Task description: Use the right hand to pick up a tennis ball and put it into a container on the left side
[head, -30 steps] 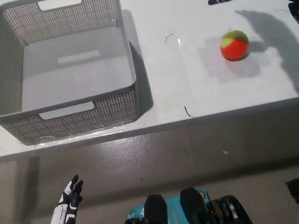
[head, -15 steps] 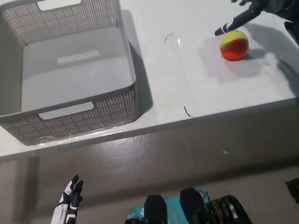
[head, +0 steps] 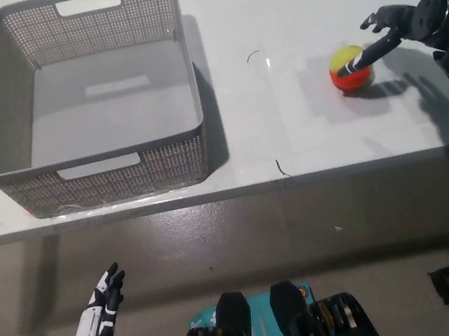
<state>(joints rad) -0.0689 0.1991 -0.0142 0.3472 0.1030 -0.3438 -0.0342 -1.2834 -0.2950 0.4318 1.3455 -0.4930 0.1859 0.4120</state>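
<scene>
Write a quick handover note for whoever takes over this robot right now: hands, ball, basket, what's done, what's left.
Right hand: open, over the table's right side, one finger lying across the tennis ball; no grasp yet.
Left hand: open, resting low below the table edge, holding nothing.
Tennis ball: on the table, right of the grey basket and apart from it.
Basket: at the table's left, nothing in it.
Done: reach to the ball.
Left: close on the ball, lift it, carry it left, drop it in the basket.
</scene>
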